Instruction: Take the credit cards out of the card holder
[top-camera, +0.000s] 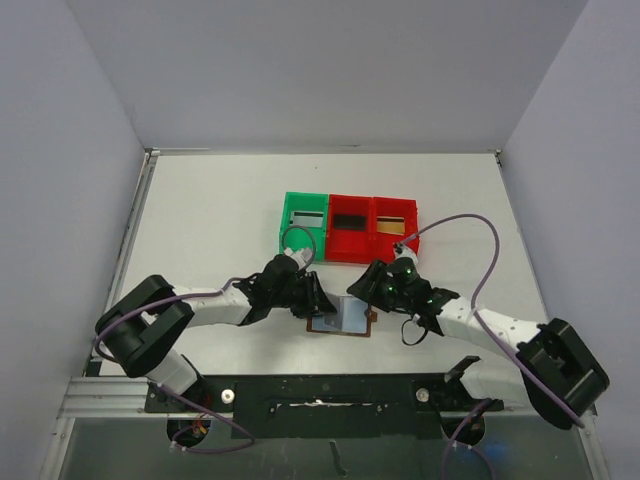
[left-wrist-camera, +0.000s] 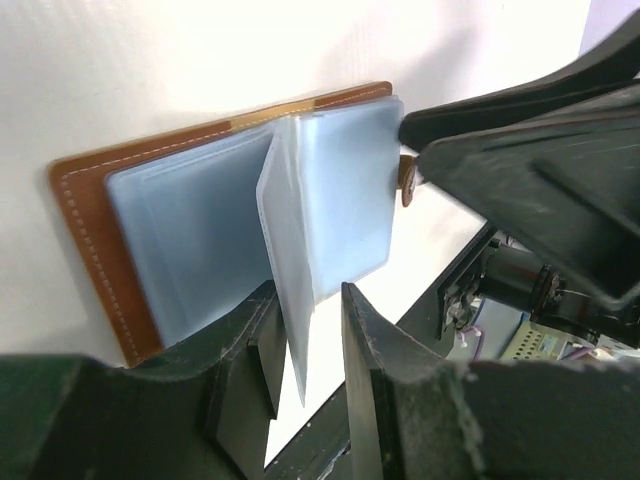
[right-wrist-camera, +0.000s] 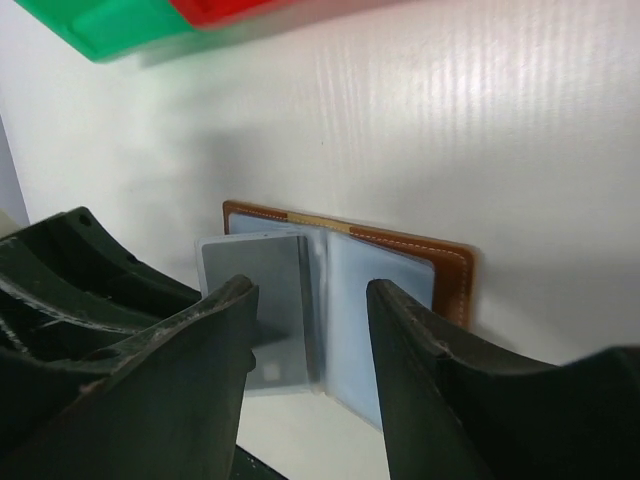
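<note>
The card holder (top-camera: 345, 322) lies open on the white table, brown leather (left-wrist-camera: 90, 200) outside, pale blue sleeves inside. One clear sleeve (left-wrist-camera: 290, 220) stands upright between the fingers of my left gripper (left-wrist-camera: 307, 292), with a gap showing beside it, so the jaws are open. A grey credit card (right-wrist-camera: 265, 265) shows inside that raised sleeve. My right gripper (right-wrist-camera: 310, 287) hovers open over the card holder (right-wrist-camera: 450, 265), with nothing held. From above, the left gripper (top-camera: 318, 298) and right gripper (top-camera: 372, 288) meet over the card holder.
A green bin (top-camera: 304, 222) and two red bins (top-camera: 372, 228) stand just behind the card holder; their edges show at the top of the right wrist view, with the green bin (right-wrist-camera: 110, 25). The arms' mounting rail (top-camera: 320, 395) runs along the near edge.
</note>
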